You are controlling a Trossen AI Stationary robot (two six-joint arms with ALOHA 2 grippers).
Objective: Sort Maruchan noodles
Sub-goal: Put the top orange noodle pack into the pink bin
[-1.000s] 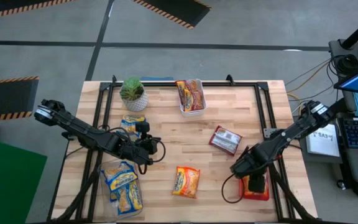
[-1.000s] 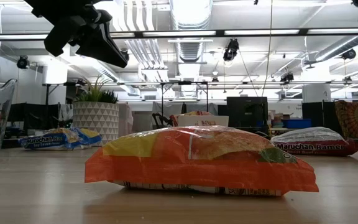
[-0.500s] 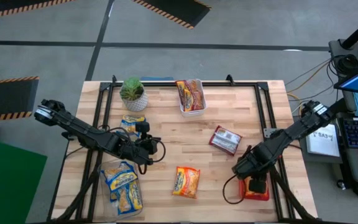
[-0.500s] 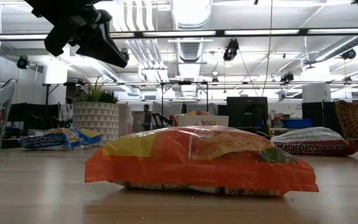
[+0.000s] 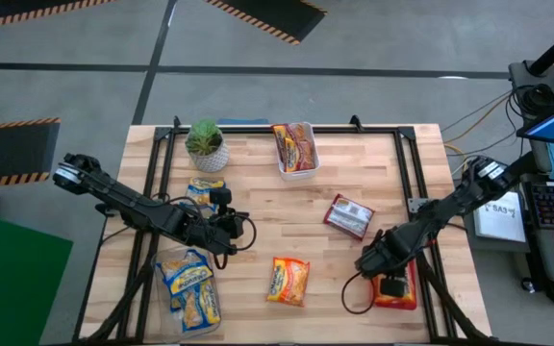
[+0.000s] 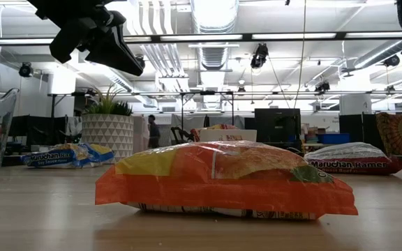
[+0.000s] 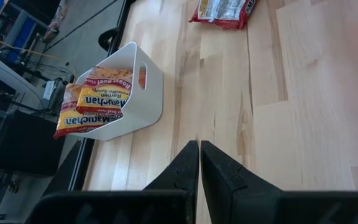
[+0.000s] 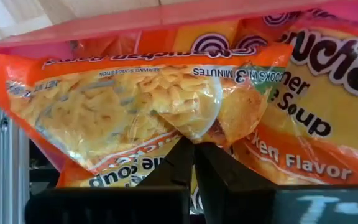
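Seen from above, the right gripper (image 5: 390,284) hovers over a red bin (image 5: 402,298) at the desk's (image 5: 258,192) near right corner, jaws clenched on the edge of an orange noodle packet (image 8: 166,106). The left gripper (image 5: 227,234) waits, jaws clenched and empty. An orange packet (image 5: 288,281) and a maroon packet (image 5: 348,215) lie unsorted mid-desk. Risk: closed jaws could snag another binned packet.

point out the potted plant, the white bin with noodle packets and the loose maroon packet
potted plant (image 5: 205,144), high view, on its green leaves
white bin (image 7: 148,93), left wrist view, on its side wall by the handle slot
maroon packet (image 5: 348,216), high view, on the middle of its wrapper
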